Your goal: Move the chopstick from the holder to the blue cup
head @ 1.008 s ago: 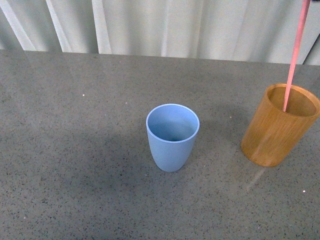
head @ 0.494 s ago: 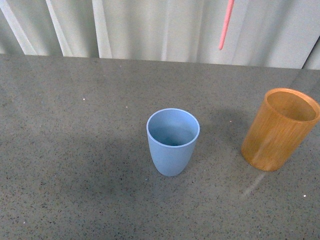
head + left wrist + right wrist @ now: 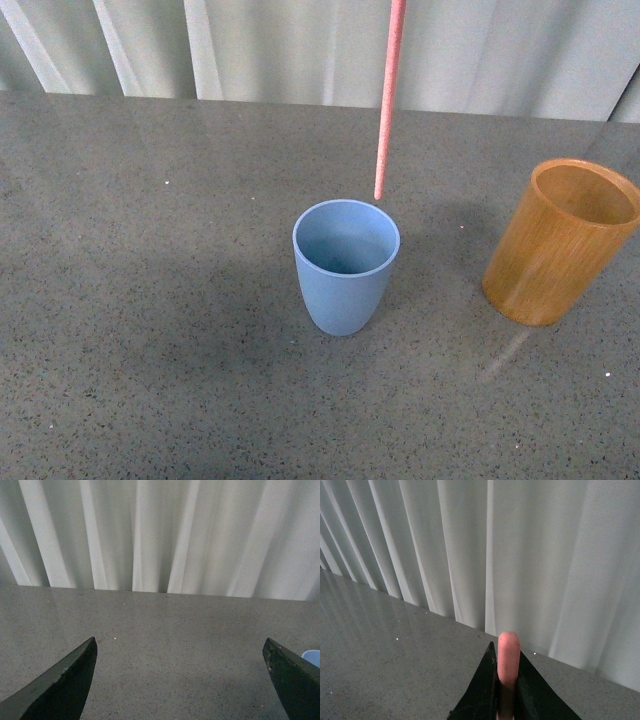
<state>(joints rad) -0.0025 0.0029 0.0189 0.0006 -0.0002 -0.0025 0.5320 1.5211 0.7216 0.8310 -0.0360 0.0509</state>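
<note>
The pink speckled chopstick [image 3: 388, 100] hangs nearly upright from the top edge of the front view, its lower tip just above the far rim of the blue cup [image 3: 345, 268]. The right gripper [image 3: 507, 652] is shut on the chopstick [image 3: 508, 655], whose rounded end pokes out between the dark fingers. The orange-brown holder [image 3: 560, 245] stands to the right of the cup, with nothing in it. The left gripper [image 3: 180, 652] is open over bare table, and a sliver of the blue cup [image 3: 312, 656] shows at that view's edge. Neither gripper shows in the front view.
The grey speckled table [image 3: 150, 300] runs back to a white pleated curtain [image 3: 250, 50]. Cup and holder stand about a cup's width apart.
The chopstick has come up out of the holder, travelled left, and now hangs lower, with its tip just over the blue cup's rim. The holder stands without it.
</note>
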